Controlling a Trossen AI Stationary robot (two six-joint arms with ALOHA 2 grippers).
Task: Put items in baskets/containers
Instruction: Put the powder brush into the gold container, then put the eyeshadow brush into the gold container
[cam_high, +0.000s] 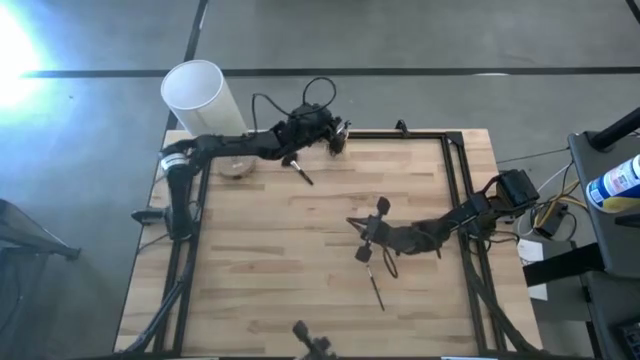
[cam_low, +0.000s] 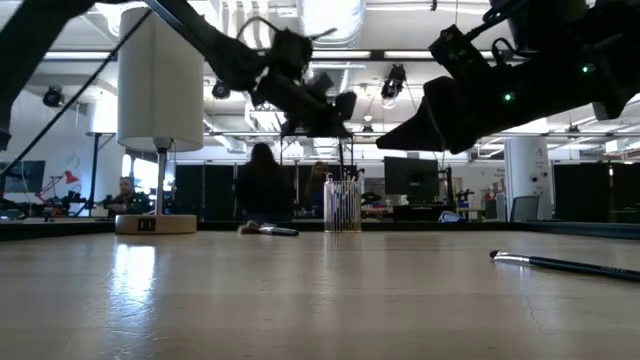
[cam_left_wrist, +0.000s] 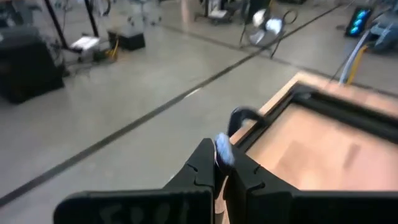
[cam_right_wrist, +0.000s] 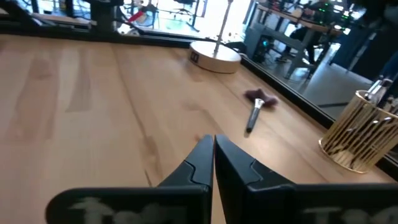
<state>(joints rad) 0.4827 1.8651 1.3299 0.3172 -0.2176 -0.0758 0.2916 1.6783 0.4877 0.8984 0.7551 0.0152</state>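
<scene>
Evidently, the thin dark stick-like makeup brushes were to be treated as light, stiff and smooth, apt to roll or to slip from a pinch taken at either end; a hold across the middle of the handle was judged best, clear of the soft bristles, which would be crushed or splayed. One slim dark brush with a pale tip (cam_low: 565, 263) was seen lying flat on the pale wooden slatted table (cam_right_wrist: 93, 93), near the right arm. A second brush with a silvery ferrule and a bushy purplish head (cam_right_wrist: 254, 115) was found lying towards the far edge, apart from the small gold metal wire cup (cam_right_wrist: 359, 130). That cup was seen standing upright near the far edge with several brushes already standing in it; it was reckoned easily tipped. The right gripper (cam_right_wrist: 212, 140) was held above the middle of the table, its fingers clenched on nothing. The left gripper (cam_left_wrist: 221, 155) was held over the table's far edge by the cup, its fingers clenched too; a small pale bluish thing was visible at their tips, but whether it was a brush end could not be told.
</scene>
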